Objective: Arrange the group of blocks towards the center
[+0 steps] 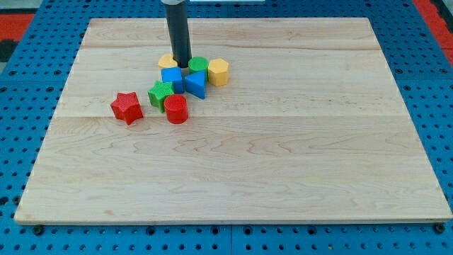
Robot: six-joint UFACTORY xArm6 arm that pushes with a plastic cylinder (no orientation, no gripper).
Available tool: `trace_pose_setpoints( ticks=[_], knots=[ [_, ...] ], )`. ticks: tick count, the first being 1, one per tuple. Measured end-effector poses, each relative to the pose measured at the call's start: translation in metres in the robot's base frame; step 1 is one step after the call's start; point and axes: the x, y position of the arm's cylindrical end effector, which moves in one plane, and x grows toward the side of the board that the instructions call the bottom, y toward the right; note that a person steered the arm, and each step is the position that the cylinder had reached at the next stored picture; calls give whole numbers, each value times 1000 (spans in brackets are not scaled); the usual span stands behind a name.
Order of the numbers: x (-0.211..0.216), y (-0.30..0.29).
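The arm carries no hand, only a dark rod, so there is nothing to report as wide, narrow or holding. The rod comes down from the view's top and my tip [182, 65] meets the counter [283, 156] at the upper edge of the block group, left of centre and toward the view's top.

Positions relative to my tip:
- Yellow block [167, 61]: immediately to the view's left, partly hidden by the rod; shape cannot be made out. Contact appears likely but cannot be confirmed.
- Green block [198, 64]: immediately to the view's right, rounded top, apparently touching the rod.
- Yellow hexagon [218, 71]: further right, beside the green block.
- Blue cube [173, 78]: just below, toward the view's bottom.
- Blue triangle [196, 84]: below and slightly right, against the blue cube.
- Green star [161, 93]: below and to the left, touching the blue cube's lower corner.
- Red cylinder [176, 109]: furthest below, upright, just beside the green star.
- Red star [127, 107]: well to the lower left, standing apart from the others.

Seven blocks form one tight cluster; the red star alone lies clear of it. The whole group sits up and left of the counter's middle.
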Motion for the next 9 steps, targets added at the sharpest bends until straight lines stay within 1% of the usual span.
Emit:
trace_pose_setpoints(
  ticks=[1,2,3,4,5,6,7,8,9],
  knots=[
    [-22,33],
    [-73,5],
    [-42,-119],
    [24,-189],
    [90,-157],
    [113,-78],
    [101,17],
    [75,50],
    [98,11]
  ],
)
